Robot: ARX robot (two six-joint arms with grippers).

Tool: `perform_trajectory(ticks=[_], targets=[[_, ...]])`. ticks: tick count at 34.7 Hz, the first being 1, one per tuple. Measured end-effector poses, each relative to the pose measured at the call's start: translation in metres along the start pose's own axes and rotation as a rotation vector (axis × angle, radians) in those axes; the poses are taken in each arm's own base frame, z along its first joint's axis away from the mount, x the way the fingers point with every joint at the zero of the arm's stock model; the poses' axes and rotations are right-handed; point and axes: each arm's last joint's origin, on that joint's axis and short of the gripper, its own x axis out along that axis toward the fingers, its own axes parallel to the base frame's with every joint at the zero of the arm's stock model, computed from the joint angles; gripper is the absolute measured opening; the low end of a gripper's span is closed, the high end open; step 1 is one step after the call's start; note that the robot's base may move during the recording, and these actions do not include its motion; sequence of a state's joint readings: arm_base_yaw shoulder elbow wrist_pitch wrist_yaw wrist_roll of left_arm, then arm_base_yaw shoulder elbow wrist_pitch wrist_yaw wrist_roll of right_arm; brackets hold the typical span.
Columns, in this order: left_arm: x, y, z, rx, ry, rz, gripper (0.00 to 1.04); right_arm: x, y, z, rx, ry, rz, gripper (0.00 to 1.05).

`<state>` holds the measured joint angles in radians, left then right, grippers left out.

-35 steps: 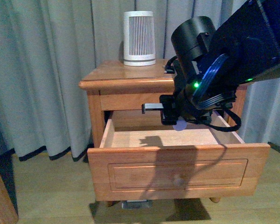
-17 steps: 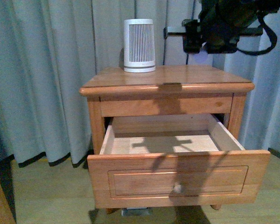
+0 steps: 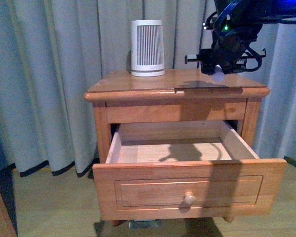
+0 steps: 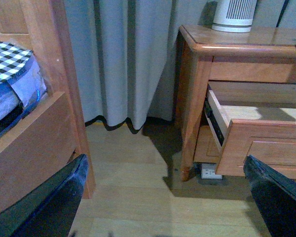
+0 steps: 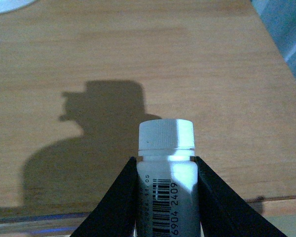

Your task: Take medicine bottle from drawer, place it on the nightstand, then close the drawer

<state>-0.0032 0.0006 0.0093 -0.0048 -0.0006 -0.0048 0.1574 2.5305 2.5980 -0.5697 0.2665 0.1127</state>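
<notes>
Glossy varnished wood nightstand [image 3: 138,82]; pale, matt raw wood inside its drawer [image 3: 153,152]. Smooth white plastic medicine bottle [image 5: 166,185] with ribbed cap [image 5: 166,133]. Soft grey cloth curtains [image 3: 44,74].

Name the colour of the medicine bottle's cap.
The medicine bottle has a white cap; best in the right wrist view.

front: faces nightstand [image 3: 138,85] squarely, near | left wrist: low, from its side | right wrist: close above its top

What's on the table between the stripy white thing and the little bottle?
Nothing: in the front view, only bare orange-brown wooden nightstand top lies between the tall ribbed white cylinder and the small white medicine bottle.
</notes>
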Motion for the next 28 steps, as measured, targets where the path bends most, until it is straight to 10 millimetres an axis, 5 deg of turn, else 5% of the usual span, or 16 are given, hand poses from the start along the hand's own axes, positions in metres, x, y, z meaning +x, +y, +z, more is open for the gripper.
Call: perform_trajectory(ticks=[15, 28], targets=[[0.0, 0.0, 0.0, 0.0, 0.0, 0.0, 0.98, 0.011, -0.002, 0.007, 0.031, -0.087, -0.065, 0.29], [0.0, 0.0, 0.0, 0.0, 0.0, 0.0, 0.98, 0.019, -0.003, 0.004, 0.034, -0.106, -0.071, 0.83]])
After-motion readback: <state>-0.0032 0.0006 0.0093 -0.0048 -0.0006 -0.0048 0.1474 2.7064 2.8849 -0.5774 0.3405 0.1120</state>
